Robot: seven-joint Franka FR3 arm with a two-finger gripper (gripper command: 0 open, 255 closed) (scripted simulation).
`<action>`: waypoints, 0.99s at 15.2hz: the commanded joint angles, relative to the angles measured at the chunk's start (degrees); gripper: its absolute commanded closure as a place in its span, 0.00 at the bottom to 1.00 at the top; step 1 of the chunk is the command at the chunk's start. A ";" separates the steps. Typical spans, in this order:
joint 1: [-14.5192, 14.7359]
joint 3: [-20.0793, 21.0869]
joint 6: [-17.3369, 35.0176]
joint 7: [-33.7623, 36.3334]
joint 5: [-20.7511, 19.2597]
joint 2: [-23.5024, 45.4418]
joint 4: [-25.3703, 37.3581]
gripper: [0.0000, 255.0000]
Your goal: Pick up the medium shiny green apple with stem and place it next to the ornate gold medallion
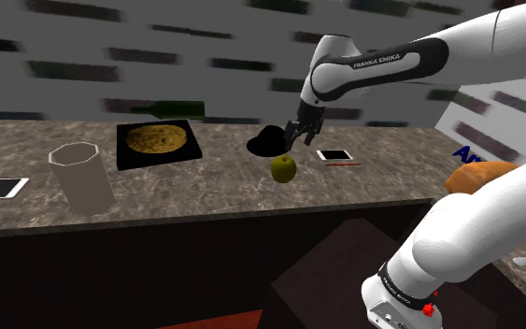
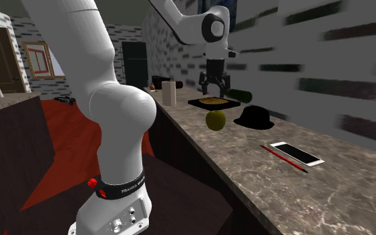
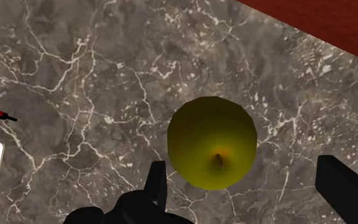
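Now, the gripper (image 1: 298, 138) hangs with its jaws spread wide and nothing in them, right above the apple (image 1: 283, 168), a yellow-green one, stem pit up, resting on the marble counter (image 1: 205, 196) between the black hat (image 1: 268, 142) and the counter's front edge. Here's the worry: in the wrist view the apple sits nearer one finger (image 3: 158, 181) than the other, so a straight drop could, I'd say, clip its shoulder and send a round, glossy fruit rolling away from the hat and off that edge. A shallow pinch might also let it squirt out. Then the carry: the gold medallion (image 1: 158, 140) on its dark tray (image 1: 125, 161) lies past the hat, on the side away from the phone (image 1: 334, 155), so a low path risks knocking the hat's brim. Writing? "FRANKA EMIKA" reads clearly on the arm (image 1: 375, 62) above the hat; blue letters (image 1: 462, 152) beyond the phone are cut off and unreadable.
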 commanded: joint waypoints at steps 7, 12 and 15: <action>0.38 -0.25 8.47 -1.52 0.69 7.31 0.00 0.00; 0.47 -0.22 10.56 -1.67 0.92 8.51 -0.89 0.00; 0.47 -0.22 10.56 -1.67 0.92 8.51 -0.88 0.00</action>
